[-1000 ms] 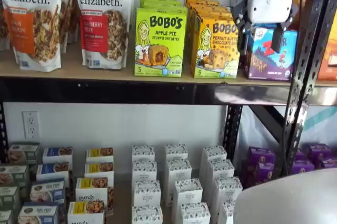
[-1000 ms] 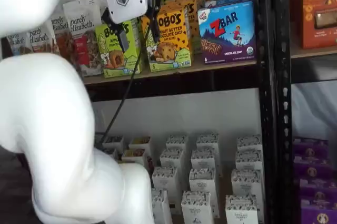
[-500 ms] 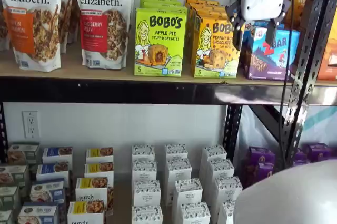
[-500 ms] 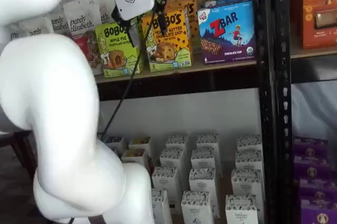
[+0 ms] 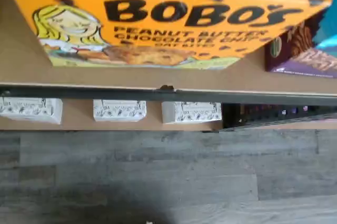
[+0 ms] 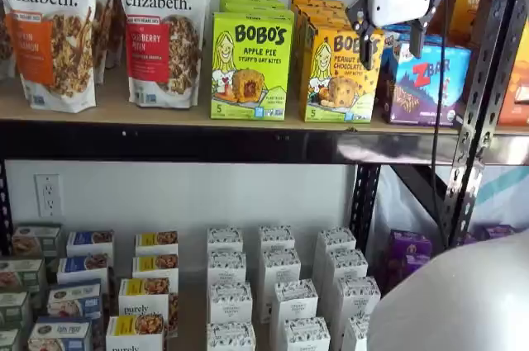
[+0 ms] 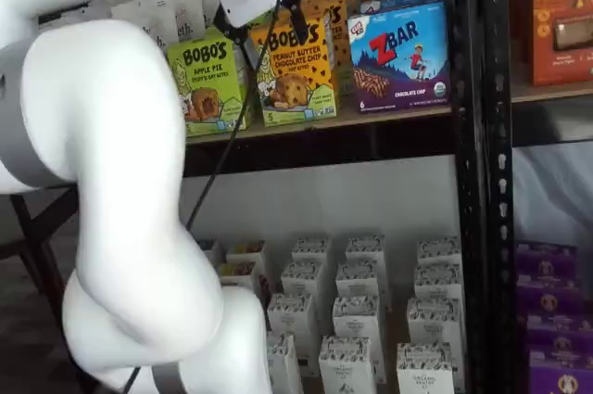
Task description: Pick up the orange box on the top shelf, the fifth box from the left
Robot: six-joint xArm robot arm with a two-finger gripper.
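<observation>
The orange box (image 6: 333, 75) stands on the top shelf (image 6: 165, 111), first in a row of the same cartons, and shows in both shelf views (image 7: 295, 73). My gripper (image 6: 390, 40) hangs in front of it, slightly above and to its right, apart from it. The two black fingers show a wide gap with nothing between them, so it is open. In a shelf view the gripper (image 7: 265, 31) overlaps the box's upper half. In the wrist view the orange box (image 5: 168, 18) fills the far part, standing on the shelf (image 5: 158, 79); the fingers do not show there.
A lime-green Bobo's Apple Pie box (image 6: 251, 66) stands left of the orange box, and a blue ZBar box (image 6: 430, 78) right of it. Granola bags (image 6: 164, 29) are further left. A black upright (image 6: 483, 78) rises at the right. Small white boxes (image 6: 277, 285) fill the lower shelf.
The gripper has shifted from in front of the ZBar box toward the orange box. Its fingers have stayed open. The boxes have not moved.
</observation>
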